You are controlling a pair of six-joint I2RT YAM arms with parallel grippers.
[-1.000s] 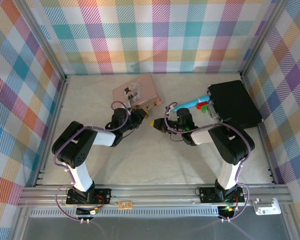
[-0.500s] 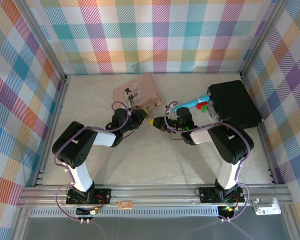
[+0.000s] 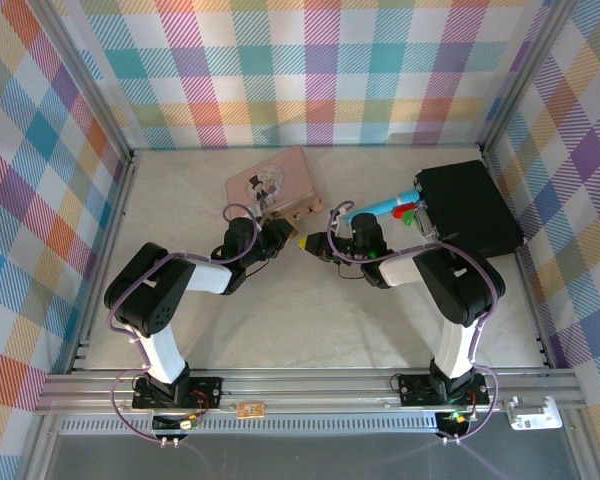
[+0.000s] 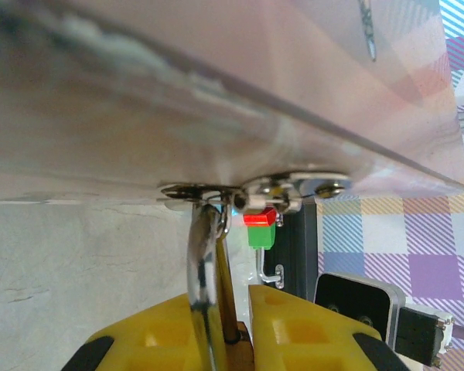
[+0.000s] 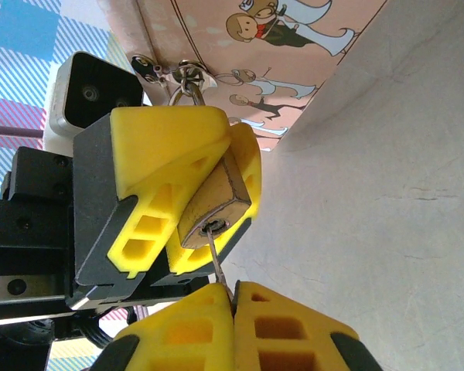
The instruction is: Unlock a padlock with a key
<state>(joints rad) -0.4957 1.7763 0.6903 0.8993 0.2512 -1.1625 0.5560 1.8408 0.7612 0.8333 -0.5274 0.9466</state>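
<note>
Left gripper [image 5: 213,182] clamped on the padlock [image 5: 216,205], whose shackle [image 4: 205,259] threads the hasp [image 4: 216,189] of the pink tin [image 5: 294,46] just beyond its fingertips. Right gripper [image 5: 233,305] pinches the key [image 5: 218,267] between near-closed fingers. The blade reaches forward to the keyhole, apparently entering it; depth unclear.

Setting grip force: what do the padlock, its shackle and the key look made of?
The padlock looks brass: dull brushed-gold faces. Its shackle looks chromed steel: mirror-bright reflections. The key is thin grey metal, maybe steel; finish unclear.
</note>
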